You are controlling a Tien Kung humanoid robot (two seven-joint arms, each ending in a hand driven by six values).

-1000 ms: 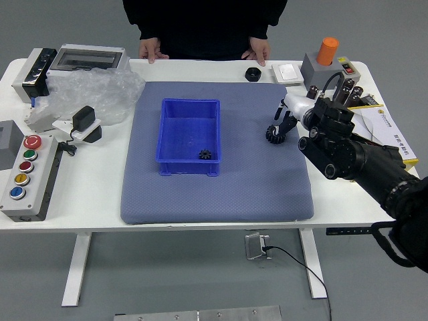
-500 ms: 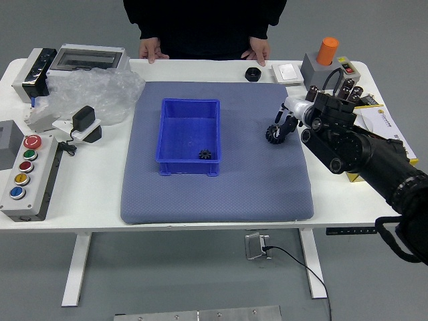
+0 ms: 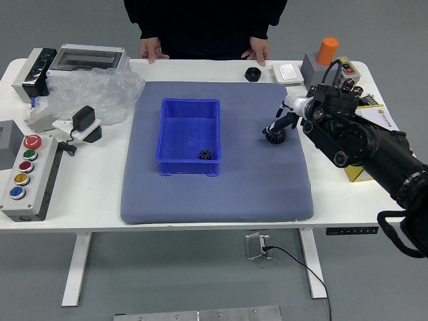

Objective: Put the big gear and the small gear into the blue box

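On the mat (image 3: 254,194) in front of you sits the box (image 3: 184,165), with the small gear (image 3: 205,154) in its near right corner. The big gear (image 3: 276,138) lies right of the box; the push-button station (image 3: 38,179) stands left of the mat.

I see the black small gear (image 3: 205,154) inside the open blue box (image 3: 190,162), by its near right corner. I have the black, toothed big gear (image 3: 275,138) outside, right of it, partly hidden.
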